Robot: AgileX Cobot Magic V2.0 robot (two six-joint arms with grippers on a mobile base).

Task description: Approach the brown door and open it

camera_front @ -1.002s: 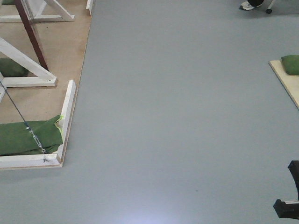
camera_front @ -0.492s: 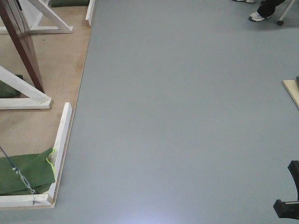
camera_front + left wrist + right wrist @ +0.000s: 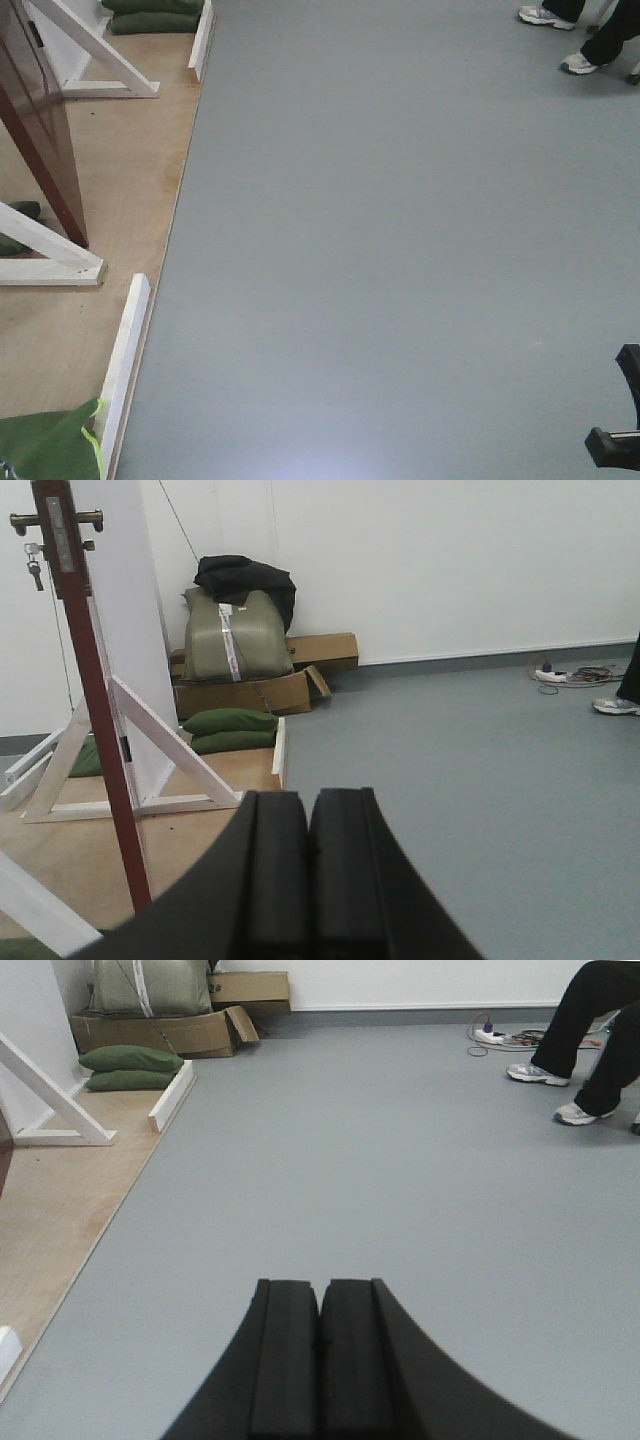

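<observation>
Left jaws, right jaws pressed together, gripping nothing.

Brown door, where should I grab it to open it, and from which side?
Grip the brass lever handle high on the brown door, not its thin edge. The door stands edge-on in the left wrist view, with levers jutting from both faces, so coming in from the grey floor side and closing over that bar looks best. The left end effector is shut and would need opening first.
</observation>
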